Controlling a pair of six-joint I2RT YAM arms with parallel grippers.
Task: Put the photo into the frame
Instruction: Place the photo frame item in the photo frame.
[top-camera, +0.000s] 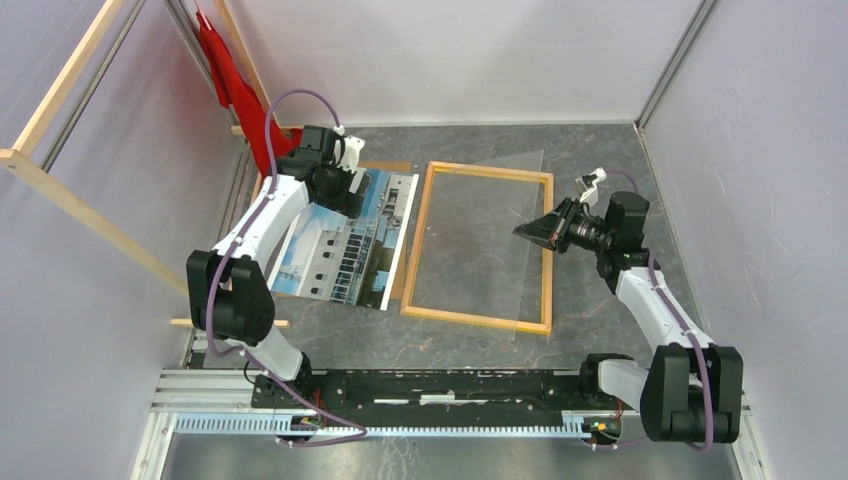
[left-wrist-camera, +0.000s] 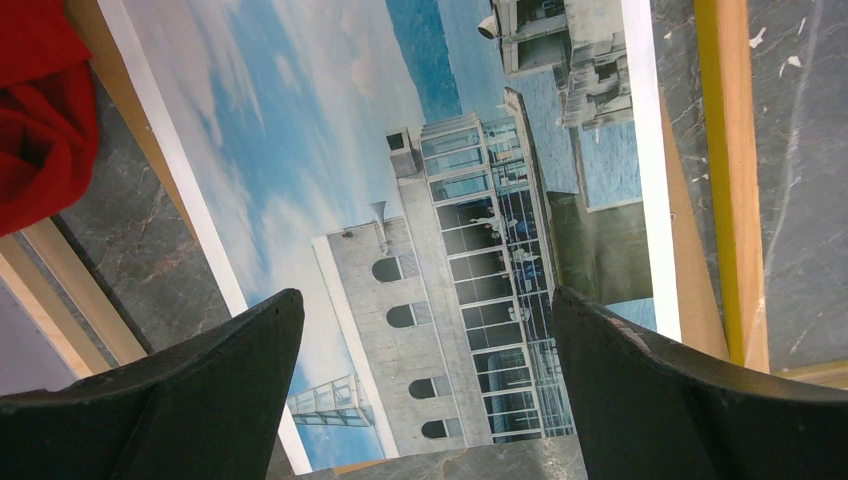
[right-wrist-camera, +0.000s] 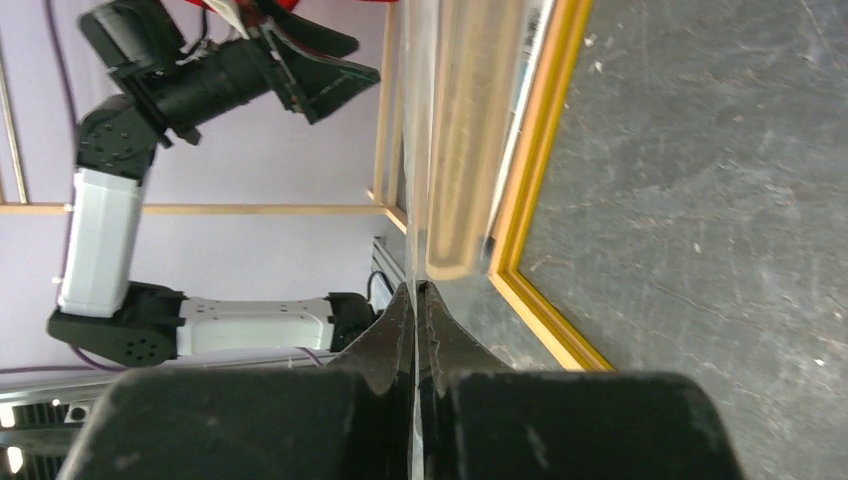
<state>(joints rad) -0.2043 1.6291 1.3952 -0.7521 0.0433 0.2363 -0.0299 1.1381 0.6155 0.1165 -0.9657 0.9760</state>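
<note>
The photo (top-camera: 340, 250) (left-wrist-camera: 420, 200), a print of a pale building under blue sky, lies face up on the left of the table. My left gripper (top-camera: 347, 197) (left-wrist-camera: 425, 300) hovers over its far end, jaws wide open and empty. The frame (top-camera: 435, 240) (right-wrist-camera: 530, 170) lies flat to the photo's right, wood side up, with its yellow edge showing in the right wrist view. Over the frame slants a clear sheet (top-camera: 530, 160) (right-wrist-camera: 420, 150). My right gripper (top-camera: 522, 230) (right-wrist-camera: 416, 288) is shut on that sheet's right edge, above the frame's right border.
A brown backing board (top-camera: 400, 167) (left-wrist-camera: 690, 300) lies under the photo and sticks out at its far and right sides. A red cloth (top-camera: 235, 90) (left-wrist-camera: 30, 100) hangs at the back left corner. Wooden bars (top-camera: 60, 100) lean along the left wall.
</note>
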